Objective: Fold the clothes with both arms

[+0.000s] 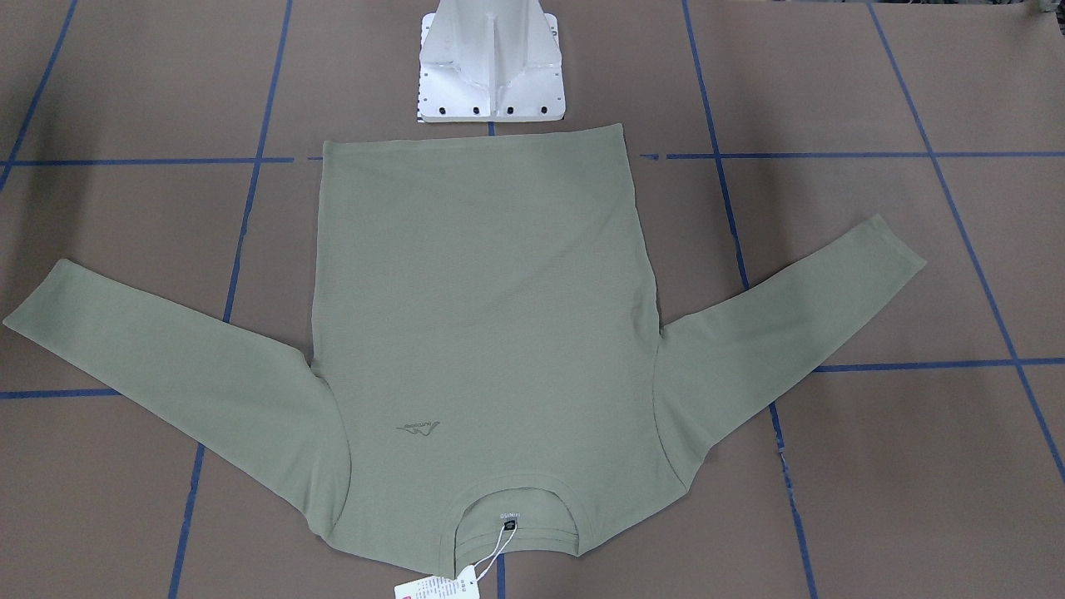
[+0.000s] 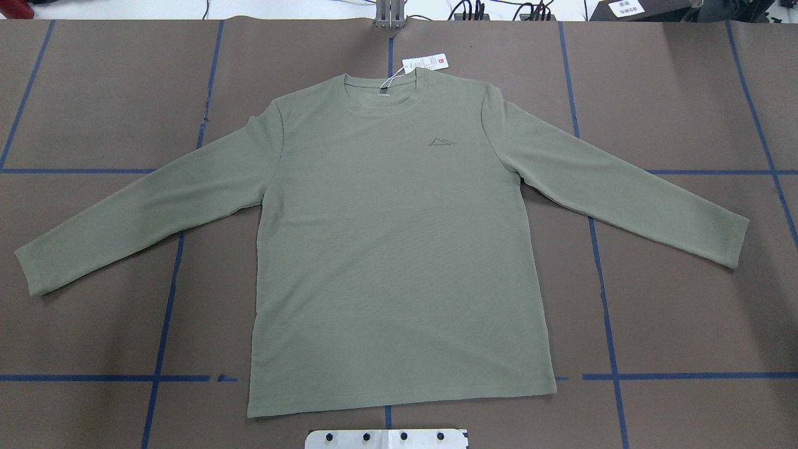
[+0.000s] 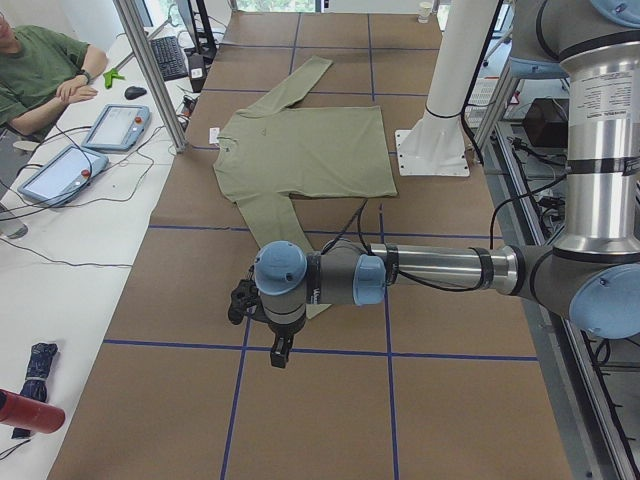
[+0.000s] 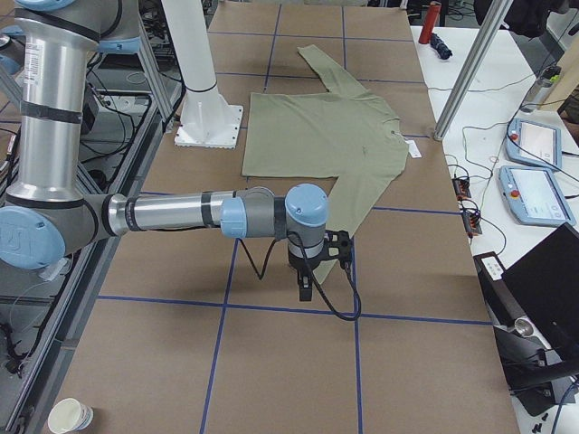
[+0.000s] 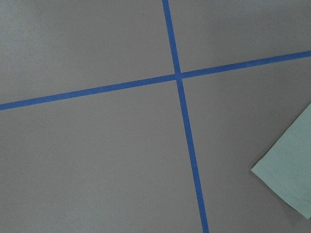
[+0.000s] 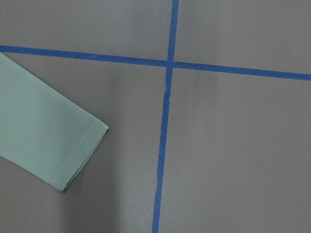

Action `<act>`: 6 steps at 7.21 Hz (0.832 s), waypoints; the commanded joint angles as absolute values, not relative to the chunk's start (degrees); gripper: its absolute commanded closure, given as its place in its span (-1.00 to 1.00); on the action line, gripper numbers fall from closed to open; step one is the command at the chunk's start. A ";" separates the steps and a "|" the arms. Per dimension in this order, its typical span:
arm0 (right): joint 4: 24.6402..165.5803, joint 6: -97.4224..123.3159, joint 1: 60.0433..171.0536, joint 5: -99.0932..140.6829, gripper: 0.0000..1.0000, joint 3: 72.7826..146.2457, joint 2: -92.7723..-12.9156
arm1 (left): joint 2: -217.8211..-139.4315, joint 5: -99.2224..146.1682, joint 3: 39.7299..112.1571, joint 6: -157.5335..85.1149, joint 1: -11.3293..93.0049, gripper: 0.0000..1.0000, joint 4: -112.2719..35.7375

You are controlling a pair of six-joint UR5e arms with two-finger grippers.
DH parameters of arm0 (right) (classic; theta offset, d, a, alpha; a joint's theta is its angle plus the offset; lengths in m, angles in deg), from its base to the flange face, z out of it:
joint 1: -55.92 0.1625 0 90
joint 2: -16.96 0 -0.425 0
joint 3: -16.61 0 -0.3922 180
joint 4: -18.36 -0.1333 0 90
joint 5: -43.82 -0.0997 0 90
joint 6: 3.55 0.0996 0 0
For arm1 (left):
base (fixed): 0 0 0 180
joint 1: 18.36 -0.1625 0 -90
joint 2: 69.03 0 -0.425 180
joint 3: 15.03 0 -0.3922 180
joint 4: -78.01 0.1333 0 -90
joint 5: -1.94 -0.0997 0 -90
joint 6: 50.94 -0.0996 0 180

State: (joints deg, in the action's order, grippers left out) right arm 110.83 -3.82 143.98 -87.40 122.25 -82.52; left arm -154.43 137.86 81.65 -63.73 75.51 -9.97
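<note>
**Jaws of both grippers cannot be read; shirt lies flat**

Jaws of the left gripper (image 3: 281, 352) and the right gripper (image 4: 306, 287) show only in the side views, so I cannot tell if they are spread or pressed together. A sage-green long-sleeved knit shirt (image 2: 399, 249) lies flat on the brown table with blue tape lines (image 2: 686, 312). Its hem is just beside the white metal pedestal base (image 1: 491, 75), and its neckline and white-and-red hang tag (image 2: 426, 63) are on the side away from this base. Both sleeves spread outward from the base.

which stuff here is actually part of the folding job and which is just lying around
For the job:
green shirt
its hang tag
left arm
right arm

Just lying about:
paper cup
control tablet
keyboard
red bottle
</note>
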 commanded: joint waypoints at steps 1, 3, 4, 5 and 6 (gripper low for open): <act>110.65 -3.82 143.98 -87.40 -1.00 122.34 -82.53 | -154.55 137.99 82.18 -63.68 75.51 -1.00 -9.88; 110.56 -3.30 142.94 -87.84 -1.00 122.60 -82.27 | -154.55 137.64 83.41 -63.60 75.51 -1.00 -9.88; 109.69 -3.20 139.80 -88.54 -1.00 123.13 -80.96 | -154.55 137.64 84.89 -63.16 75.51 -1.00 -10.66; 105.85 -2.94 139.50 -88.55 -1.00 123.04 -80.08 | -154.55 137.64 85.34 -63.16 75.51 -1.00 -13.19; 102.94 -2.68 139.50 -88.55 -1.00 122.17 -78.94 | -155.94 137.64 84.91 -63.16 75.51 -1.00 -17.66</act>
